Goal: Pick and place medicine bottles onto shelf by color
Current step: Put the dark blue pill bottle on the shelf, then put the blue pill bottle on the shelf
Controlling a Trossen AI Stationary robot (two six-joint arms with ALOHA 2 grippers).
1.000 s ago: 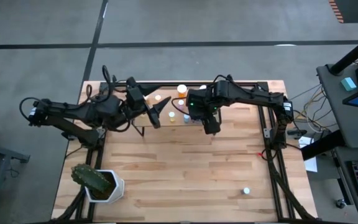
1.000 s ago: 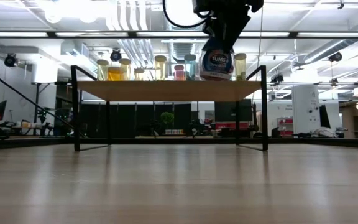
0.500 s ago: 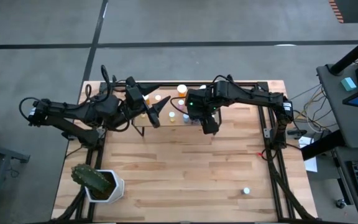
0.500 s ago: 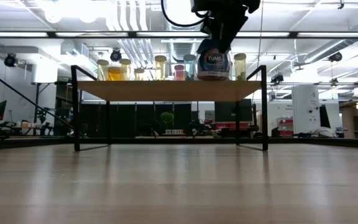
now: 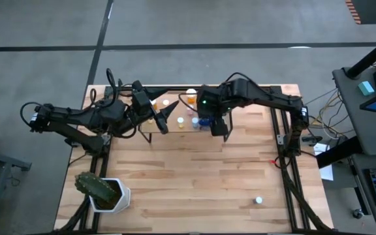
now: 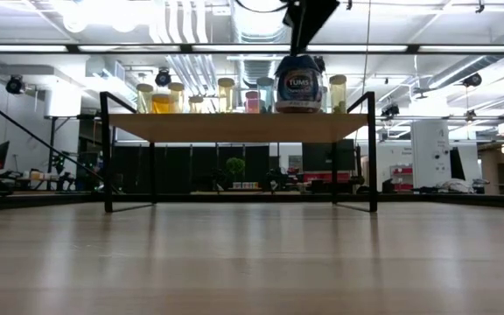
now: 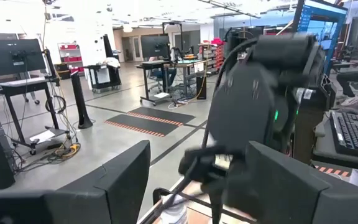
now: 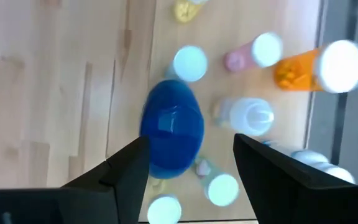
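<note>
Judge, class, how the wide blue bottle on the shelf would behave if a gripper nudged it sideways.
The blue bottle stands upright on the shelf and looks broad for its height, so it would probably slide rather than tip. Smaller bottles crowd close beside it, so a push would likely knock into them. Its rounded body could roll if it fell over.

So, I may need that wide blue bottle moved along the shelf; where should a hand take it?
Probably from straight above, fingers closing across the wide blue bottle's round cap and shoulders. It stands upright on the shelf with small bottles crowded around it, so a side approach would likely knock them. The right hand sits open just above.
</note>
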